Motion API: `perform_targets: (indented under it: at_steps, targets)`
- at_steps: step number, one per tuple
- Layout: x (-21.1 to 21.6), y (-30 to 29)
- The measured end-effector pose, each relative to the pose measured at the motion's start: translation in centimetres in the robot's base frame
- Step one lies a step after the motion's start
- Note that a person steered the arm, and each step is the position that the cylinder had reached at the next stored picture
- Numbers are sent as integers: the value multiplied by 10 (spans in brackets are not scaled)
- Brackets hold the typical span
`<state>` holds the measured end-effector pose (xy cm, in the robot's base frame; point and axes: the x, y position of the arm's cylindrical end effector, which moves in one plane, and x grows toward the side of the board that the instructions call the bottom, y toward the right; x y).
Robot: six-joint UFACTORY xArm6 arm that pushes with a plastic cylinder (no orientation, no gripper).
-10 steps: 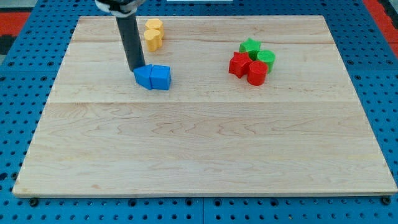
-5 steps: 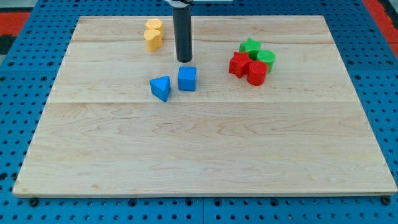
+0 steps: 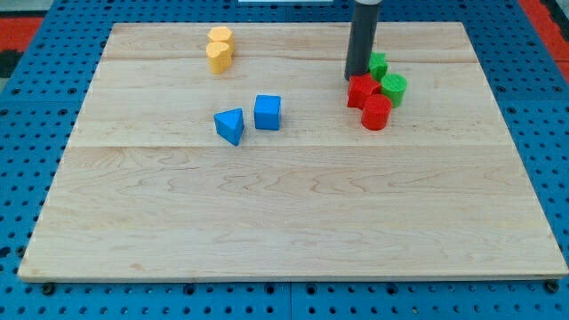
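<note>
My tip point(image 3: 356, 76) sits at the upper left of the red and green cluster, touching the red star-shaped block point(image 3: 362, 91) and close beside the green star-shaped block point(image 3: 378, 65). A green cylinder point(image 3: 393, 88) and a red cylinder point(image 3: 375, 113) complete that cluster at the view's upper right. The rod partly hides the green star-shaped block. Further left, a blue cube point(image 3: 267, 112) and a blue triangular block point(image 3: 230, 125) lie a little apart from each other.
Two yellow blocks point(image 3: 219, 49) stand close together near the top left of the wooden board point(image 3: 284, 213). A blue pegboard surface point(image 3: 27, 133) surrounds the board on all sides.
My tip swept right from the blue pair, splitting the cube from the triangular block, then reached the red and green cluster and nudged it slightly right and down.
</note>
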<state>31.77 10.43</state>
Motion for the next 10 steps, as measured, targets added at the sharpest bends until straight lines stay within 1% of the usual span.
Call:
perform_targets:
  at_steps: [1,2,3,4,5,6,7,8,9,10]
  targets:
    - [18,0]
    - [69,22]
    - [97,58]
    - [52,73]
    - [-9,55]
    - [-34,48]
    - [-33,-1]
    - [-33,2]
    - [-33,-40]
    - [-33,-48]
